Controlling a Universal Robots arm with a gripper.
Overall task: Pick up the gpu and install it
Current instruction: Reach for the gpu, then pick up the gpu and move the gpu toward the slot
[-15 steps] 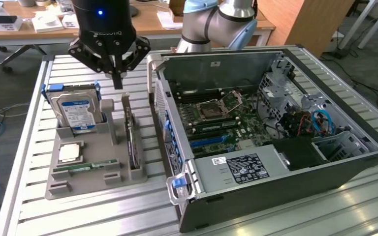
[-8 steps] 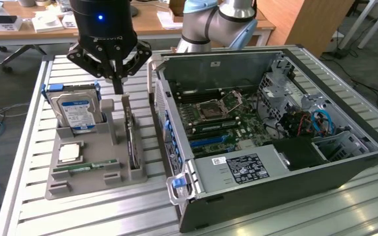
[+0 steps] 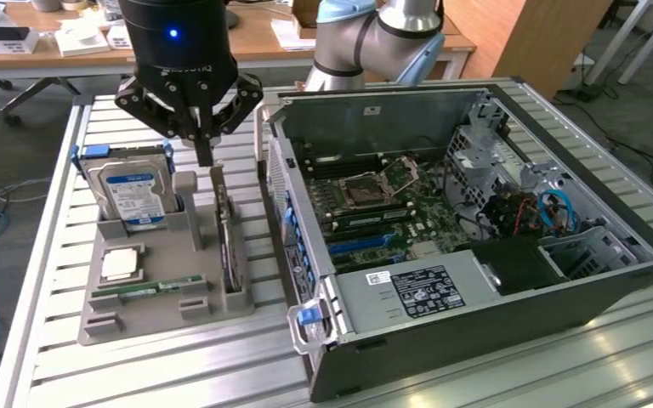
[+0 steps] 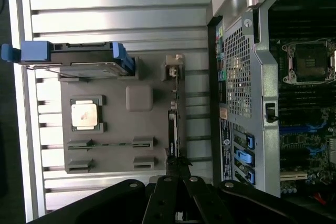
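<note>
Gripper [image 4: 177, 169], jaws closed empty, is hovering over the gpu [image 4: 173, 124] standing on edge in the tray [image 4: 105, 129], likely light, stiff, fragile, best pinched by its top edge.

Above the grey tray [image 3: 156, 310] the air is open, except in the upper left of the exterior view, where the gripper [image 3: 204, 151], fingers pinched together, hangs over the middle of the gpu [image 3: 229, 242]. The gpu stands on edge in a tight lane, with the tray's post [image 3: 187, 197] on the exterior view's left and the case [image 3: 462, 340] wall just beside it on the right. The upright hard drive [image 3: 132, 194] blocks the tray's far left corner. The case is open on top. At frame centre the motherboard [image 3: 383, 204] lies bare, hemmed by the power supply [image 3: 417, 289] below and cables [image 3: 553, 208] at right.
</note>
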